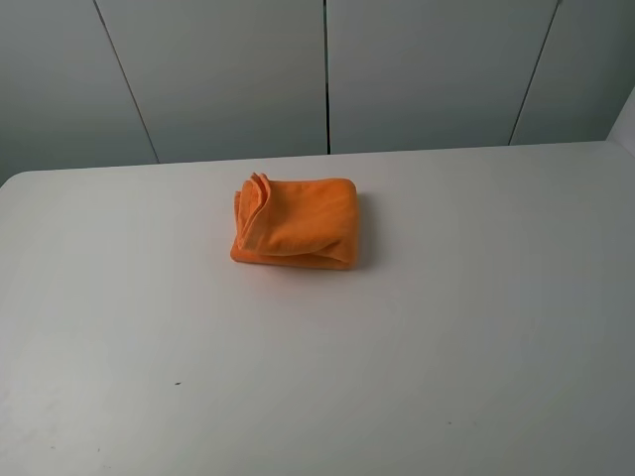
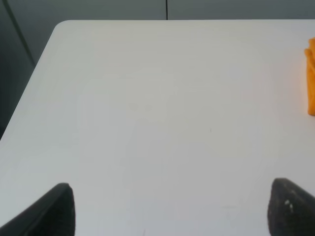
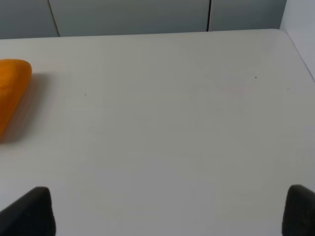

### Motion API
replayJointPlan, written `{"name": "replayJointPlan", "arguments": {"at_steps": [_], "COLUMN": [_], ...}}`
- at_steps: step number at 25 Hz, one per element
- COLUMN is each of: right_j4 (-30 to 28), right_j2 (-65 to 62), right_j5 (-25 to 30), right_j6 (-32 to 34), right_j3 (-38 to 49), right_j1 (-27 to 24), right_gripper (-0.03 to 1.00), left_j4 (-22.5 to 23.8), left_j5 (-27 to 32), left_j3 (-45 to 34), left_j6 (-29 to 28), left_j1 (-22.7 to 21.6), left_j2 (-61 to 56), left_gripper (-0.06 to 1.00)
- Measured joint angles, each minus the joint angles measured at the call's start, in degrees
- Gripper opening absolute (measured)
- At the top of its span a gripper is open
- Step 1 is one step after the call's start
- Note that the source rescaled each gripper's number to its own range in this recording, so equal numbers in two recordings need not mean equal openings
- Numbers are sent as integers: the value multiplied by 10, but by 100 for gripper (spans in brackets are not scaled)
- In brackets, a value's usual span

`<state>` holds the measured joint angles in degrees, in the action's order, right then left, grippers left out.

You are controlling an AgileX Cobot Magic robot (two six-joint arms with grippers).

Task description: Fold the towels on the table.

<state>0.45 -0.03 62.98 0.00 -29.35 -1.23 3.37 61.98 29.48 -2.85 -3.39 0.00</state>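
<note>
The orange towel (image 1: pixel 296 222) lies folded into a thick bundle on the white table (image 1: pixel 446 327), near its far edge, with layered edges showing on its left side. Neither arm appears in the exterior high view. The left wrist view shows my left gripper (image 2: pixel 170 209) open over bare table, its two dark fingertips (image 2: pixel 54 211) wide apart, with a sliver of the towel (image 2: pixel 310 73) at the frame's edge. In the right wrist view my right gripper (image 3: pixel 170 211) is open too, nothing between its fingers, and the towel's rounded fold (image 3: pixel 12 88) lies well away from it.
Grey wall panels (image 1: pixel 427 69) stand behind the table's far edge. The table's rounded far-left corner (image 2: pixel 61 24) and far-right corner (image 3: pixel 283 32) show in the wrist views. A tiny dark speck (image 1: pixel 178 384) marks the tabletop.
</note>
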Motion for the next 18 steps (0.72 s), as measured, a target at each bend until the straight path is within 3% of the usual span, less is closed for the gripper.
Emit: {"name": "replayJointPlan", "arguments": {"at_steps": [18], "right_j4": [0], "right_j2": [0], "right_j5": [0], "right_j6": [0], "right_j3": [0], "right_j1": [0], "right_gripper": [100], "left_j4": [0], "left_j5": [0], "left_j3": [0], "left_j6": [0], "left_j1": [0], "left_j2": [0], "left_gripper": [100]}}
